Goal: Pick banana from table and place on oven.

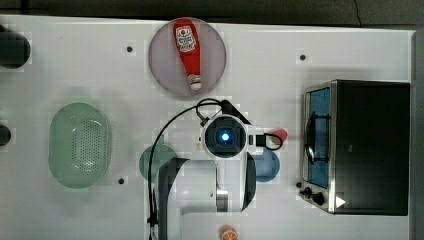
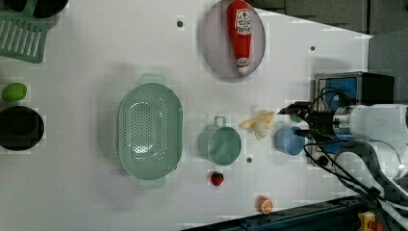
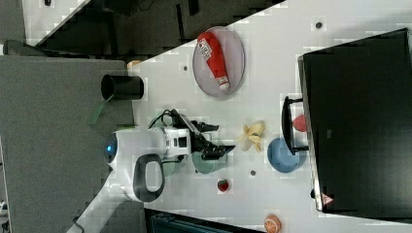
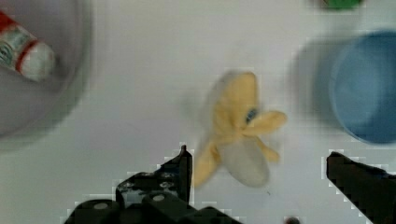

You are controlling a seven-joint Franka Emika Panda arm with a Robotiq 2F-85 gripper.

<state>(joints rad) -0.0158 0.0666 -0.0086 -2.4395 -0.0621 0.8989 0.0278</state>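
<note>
Between the two black fingers [image 4: 182, 163] of the gripper [image 4: 257, 163], which stand spread wide apart and hold nothing, lies the banana [image 4: 236, 126], a pale yellow toy with its peel flaps splayed out. It rests on the white table [image 4: 140, 93], not yet touched by either finger, and the gripper hangs above it. From the right view the banana [image 3: 251, 135] sits just ahead of the fingertips, with the blue bowl [image 3: 282, 154] close beyond it and a little to one side.

Further past the fingers stands the oven [image 3: 359, 116], its black top bare, its handle facing the banana. Off to the other side is the grey plate [image 4: 42, 93] with the ketchup bottle [image 4: 18, 44] lying in it, well apart from the banana.

What worries me here is the peel. I judge the flaps stick out unevenly, so the fingers could close on a flap alone and the banana would dangle or slip on the lift. The bowl is near enough that the far finger might clip its rim on the way down. The oven's edge is another thing to catch the banana on.
</note>
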